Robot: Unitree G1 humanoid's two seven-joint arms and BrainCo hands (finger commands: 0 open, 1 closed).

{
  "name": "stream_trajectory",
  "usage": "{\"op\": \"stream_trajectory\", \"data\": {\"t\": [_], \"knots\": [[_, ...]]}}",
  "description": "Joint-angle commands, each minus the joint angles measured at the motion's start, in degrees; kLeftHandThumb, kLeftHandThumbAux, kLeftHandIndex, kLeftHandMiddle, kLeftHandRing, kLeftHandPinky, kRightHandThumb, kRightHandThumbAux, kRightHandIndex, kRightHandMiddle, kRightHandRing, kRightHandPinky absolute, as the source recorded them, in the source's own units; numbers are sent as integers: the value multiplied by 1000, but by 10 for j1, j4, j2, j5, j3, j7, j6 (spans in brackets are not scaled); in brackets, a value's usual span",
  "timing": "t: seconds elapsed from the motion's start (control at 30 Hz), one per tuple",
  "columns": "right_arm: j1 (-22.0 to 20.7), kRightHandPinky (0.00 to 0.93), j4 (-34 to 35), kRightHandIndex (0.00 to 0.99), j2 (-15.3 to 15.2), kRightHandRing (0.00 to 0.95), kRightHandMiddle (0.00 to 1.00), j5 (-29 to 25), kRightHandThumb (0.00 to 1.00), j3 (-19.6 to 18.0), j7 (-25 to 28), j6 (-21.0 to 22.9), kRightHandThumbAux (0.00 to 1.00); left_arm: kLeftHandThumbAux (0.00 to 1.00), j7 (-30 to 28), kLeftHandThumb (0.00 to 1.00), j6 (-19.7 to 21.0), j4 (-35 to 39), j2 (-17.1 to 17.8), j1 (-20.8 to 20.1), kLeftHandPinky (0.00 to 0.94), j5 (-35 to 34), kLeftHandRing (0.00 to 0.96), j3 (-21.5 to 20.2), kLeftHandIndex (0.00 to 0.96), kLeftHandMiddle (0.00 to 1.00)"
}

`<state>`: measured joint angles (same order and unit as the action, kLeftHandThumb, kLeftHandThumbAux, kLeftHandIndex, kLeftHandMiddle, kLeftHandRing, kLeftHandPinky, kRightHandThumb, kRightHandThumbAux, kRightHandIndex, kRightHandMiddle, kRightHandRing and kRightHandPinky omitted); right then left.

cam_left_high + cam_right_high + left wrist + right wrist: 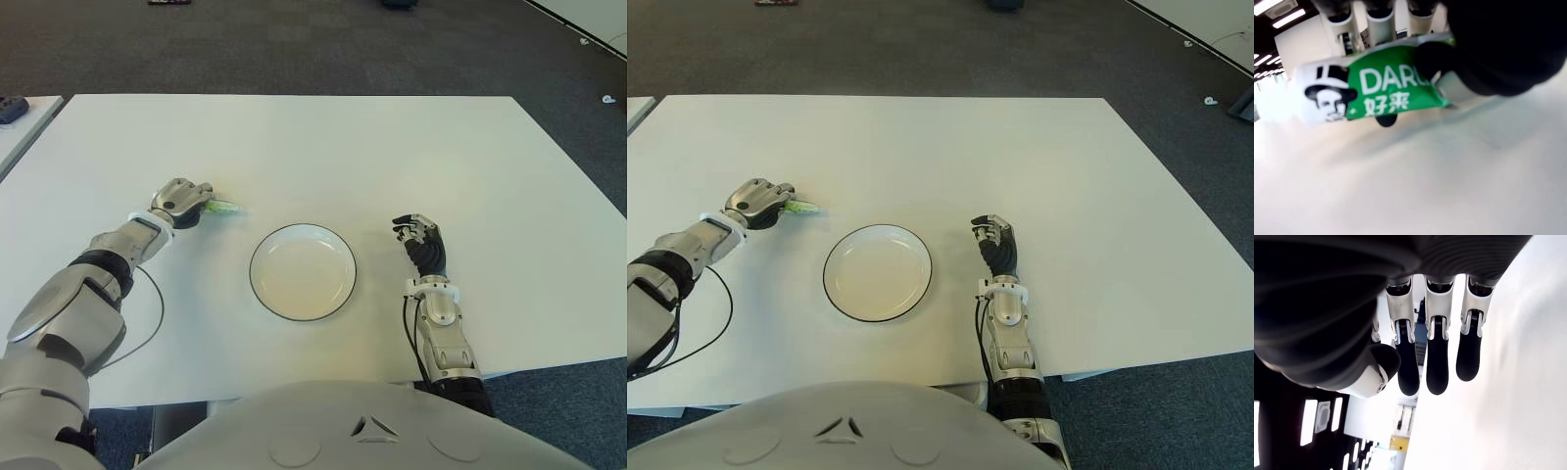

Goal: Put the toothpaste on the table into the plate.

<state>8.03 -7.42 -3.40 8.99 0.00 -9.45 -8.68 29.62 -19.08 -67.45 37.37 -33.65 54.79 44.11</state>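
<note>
Fingers of your left hand are curled around the toothpaste, pinching it over the table to the left of the plate. From the head camera you see only a green tip poking out past the hand; the left wrist view gives you the tube's flat green-and-white printed face with the thumb pressed on it and pale tabletop beneath. Your right hand shows to the right of the plate, fingers half curled, holding nothing. Bare white surface lies all around the round, dark-rimmed white plate, and the table edges sit well away from both hands.
</note>
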Motion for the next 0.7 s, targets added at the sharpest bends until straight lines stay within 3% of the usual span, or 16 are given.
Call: {"op": "stream_trajectory", "data": {"t": [0.03, 0.47, 0.7], "knots": [[-7, 412, -10, 419, 2, 398, 409, -1, 710, -1, 0, -9, 733, 667, 9, 847, 5, -3, -7, 16, 829, 5, 839, 2, 409, 565], [-7, 412, -15, 418, 3, 395, 409, 5, 713, 0, -5, -12, 733, 667, -13, 844, -15, 53, 6, 9, 776, -42, 798, -53, 420, 578], [-9, 421, -18, 419, 4, 403, 415, 6, 713, 3, -3, -17, 733, 667, -48, 843, -31, 174, 41, 34, 777, -78, 792, -108, 420, 573]]}}
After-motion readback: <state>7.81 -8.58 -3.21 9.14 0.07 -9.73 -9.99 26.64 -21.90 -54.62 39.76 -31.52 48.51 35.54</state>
